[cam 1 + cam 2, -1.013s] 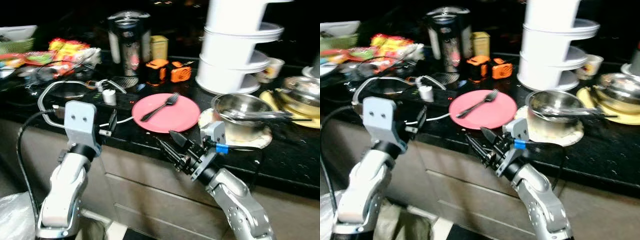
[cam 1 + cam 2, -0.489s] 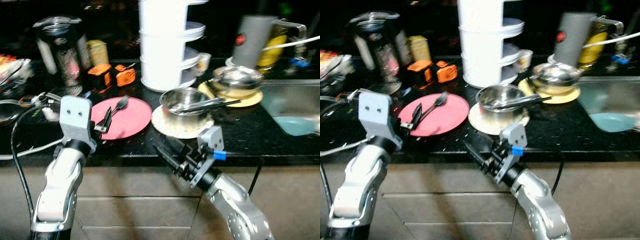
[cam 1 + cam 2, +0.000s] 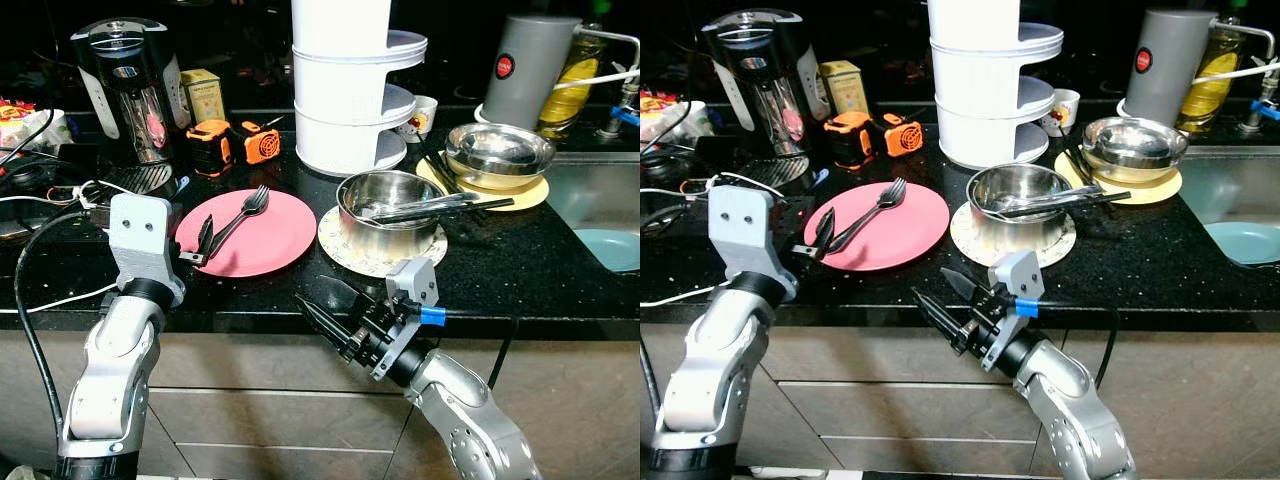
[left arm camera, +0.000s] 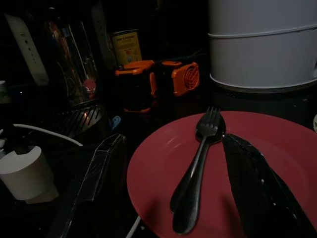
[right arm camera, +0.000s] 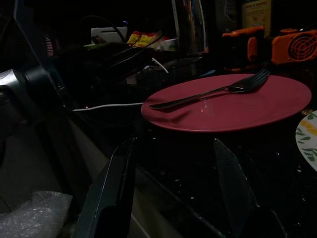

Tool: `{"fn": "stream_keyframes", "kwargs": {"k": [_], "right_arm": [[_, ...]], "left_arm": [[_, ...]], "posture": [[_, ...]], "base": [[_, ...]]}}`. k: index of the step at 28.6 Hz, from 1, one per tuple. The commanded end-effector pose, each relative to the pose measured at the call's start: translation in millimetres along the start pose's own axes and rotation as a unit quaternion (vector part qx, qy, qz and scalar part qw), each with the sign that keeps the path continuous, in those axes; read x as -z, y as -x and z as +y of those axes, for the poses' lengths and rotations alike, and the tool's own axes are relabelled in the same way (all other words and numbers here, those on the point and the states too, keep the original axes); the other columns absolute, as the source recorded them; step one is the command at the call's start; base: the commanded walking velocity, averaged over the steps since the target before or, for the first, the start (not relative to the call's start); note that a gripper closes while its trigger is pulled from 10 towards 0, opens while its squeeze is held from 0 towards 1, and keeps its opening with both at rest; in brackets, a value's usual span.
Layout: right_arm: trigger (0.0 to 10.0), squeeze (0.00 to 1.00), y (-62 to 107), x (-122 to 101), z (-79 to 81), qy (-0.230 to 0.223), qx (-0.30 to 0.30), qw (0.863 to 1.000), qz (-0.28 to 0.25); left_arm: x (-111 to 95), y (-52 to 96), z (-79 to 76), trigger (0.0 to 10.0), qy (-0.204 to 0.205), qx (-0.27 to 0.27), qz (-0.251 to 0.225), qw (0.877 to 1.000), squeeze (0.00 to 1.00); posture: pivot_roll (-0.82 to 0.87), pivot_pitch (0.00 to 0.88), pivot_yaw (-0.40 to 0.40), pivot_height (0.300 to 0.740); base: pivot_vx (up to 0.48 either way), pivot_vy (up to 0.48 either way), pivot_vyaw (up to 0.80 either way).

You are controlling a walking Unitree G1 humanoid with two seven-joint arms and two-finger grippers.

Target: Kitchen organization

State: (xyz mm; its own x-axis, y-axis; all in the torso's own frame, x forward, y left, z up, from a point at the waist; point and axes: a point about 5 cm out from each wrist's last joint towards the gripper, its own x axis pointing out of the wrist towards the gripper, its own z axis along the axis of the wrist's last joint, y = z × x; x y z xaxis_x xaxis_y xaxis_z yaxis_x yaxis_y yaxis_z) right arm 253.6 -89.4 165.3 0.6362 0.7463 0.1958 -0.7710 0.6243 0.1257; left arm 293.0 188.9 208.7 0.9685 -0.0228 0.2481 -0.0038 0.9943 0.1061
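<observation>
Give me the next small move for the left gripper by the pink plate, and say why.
Probably ease the left gripper forward and down to straddle the fork's handle. Its fingers are open and empty at the near left rim of the pink plate, the fork lies loose on that plate, and the left wrist view shows the handle between the two fingers, so little travel is needed.

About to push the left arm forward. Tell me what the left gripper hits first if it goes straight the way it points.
Most likely the orange-and-black things behind the pink plate: the open left gripper points level, above the fork, one finger already over the plate.
</observation>
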Motion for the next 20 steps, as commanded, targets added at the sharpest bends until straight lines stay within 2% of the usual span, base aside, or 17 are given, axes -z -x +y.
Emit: {"fn": "stream_keyframes", "kwargs": {"k": [1, 3, 12, 20], "right_arm": [[10.0, 0.0, 0.6, -5.3, 3.8, -0.002, -0.013, 1.0, -0.02], [10.0, 0.0, 2.4, -9.5, 6.8, -0.031, -0.029, 0.998, -0.042], [10.0, 0.0, 6.9, -14.7, 19.8, -0.084, -0.091, 0.99, -0.066], [10.0, 0.0, 10.3, -18.2, 25.0, -0.109, -0.116, 0.985, -0.074]], "left_arm": [[-0.3, -1.5, 2.2, 10.0, -0.003, 0.0, 0.003, 1.0, 0.0], [-1.2, -0.9, 1.2, 10.0, -0.001, 0.003, 0.001, 1.0, 0.0], [-2.2, -0.4, -3.2, 10.0, 0.005, 0.01, -0.002, 1.0, 0.0], [-0.1, -1.0, -11.1, 10.0, 0.019, 0.029, 0.006, 0.999, 0.0]], "posture": [[-0.01, 0.0, 0.031, 0.74], [-0.01, 0.0, 0.031, 0.74], [0.0, 0.0, 0.028, 0.74], [-0.01, 0.0, 0.033, 0.74]], "base": [[0.277, 0.0, 0.0], [0.272, 0.0, 0.0], [0.274, 0.0, 0.0], [0.0, 0.0, 0.0]]}}
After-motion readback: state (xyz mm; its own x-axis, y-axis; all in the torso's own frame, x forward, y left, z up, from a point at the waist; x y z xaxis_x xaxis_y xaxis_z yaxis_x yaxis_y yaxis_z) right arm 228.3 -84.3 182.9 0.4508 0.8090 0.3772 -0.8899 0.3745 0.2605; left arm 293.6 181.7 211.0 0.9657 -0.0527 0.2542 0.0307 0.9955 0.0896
